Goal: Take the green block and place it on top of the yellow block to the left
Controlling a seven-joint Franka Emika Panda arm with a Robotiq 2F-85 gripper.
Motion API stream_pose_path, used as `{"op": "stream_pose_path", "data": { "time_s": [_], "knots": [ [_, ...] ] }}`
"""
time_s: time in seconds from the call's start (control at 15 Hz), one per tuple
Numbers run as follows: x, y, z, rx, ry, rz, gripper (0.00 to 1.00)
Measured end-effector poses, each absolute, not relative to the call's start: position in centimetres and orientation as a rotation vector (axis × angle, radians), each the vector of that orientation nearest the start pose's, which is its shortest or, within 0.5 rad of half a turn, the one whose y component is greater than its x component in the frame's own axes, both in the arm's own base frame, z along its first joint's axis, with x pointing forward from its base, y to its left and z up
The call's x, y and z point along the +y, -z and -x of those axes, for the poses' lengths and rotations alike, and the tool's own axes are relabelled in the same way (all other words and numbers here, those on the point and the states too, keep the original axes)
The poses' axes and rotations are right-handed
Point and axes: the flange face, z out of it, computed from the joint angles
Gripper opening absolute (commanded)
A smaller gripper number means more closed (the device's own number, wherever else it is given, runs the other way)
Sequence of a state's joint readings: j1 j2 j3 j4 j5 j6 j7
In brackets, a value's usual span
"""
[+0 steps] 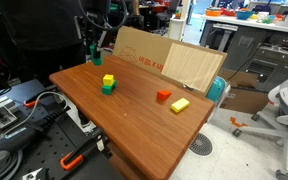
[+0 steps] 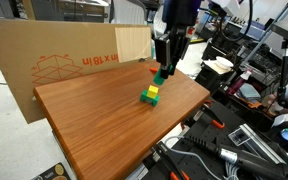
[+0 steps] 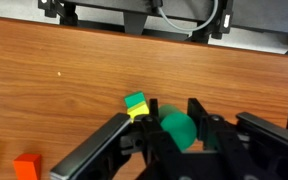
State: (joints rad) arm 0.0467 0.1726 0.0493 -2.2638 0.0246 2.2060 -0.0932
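A wooden table (image 1: 134, 125) is seen in both exterior views, with a large cardboard sheet (image 2: 54, 65) propped along one of its edges. The gripper (image 2: 163, 68) is raised above the table, and its fingers (image 3: 94, 150) are closed on the green block (image 2: 161, 74), which is pinched upright between them. In the wrist view the green block (image 3: 176, 128) is framed by the two dark fingers. Its base is clear of the table. The yellow block (image 2: 154, 92) is found near the held block but apart from it, resting on top of a bright green block (image 2: 148, 100). The same stack is seen in an exterior view, the yellow block (image 1: 108, 79) above the bright green block (image 1: 108, 89). Well apart from the stack, a red block (image 1: 163, 96) and a flat yellow block (image 1: 179, 104) are laid just beside each other on the table.
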Motion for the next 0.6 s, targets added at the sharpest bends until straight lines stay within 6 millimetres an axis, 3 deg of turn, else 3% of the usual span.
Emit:
{"op": "stream_pose_path", "data": {
  "time_s": [0.6],
  "knots": [
    [3.3,-24.7,-52.6,-0.163,-0.366,3.095,0.09]
  ]
}}
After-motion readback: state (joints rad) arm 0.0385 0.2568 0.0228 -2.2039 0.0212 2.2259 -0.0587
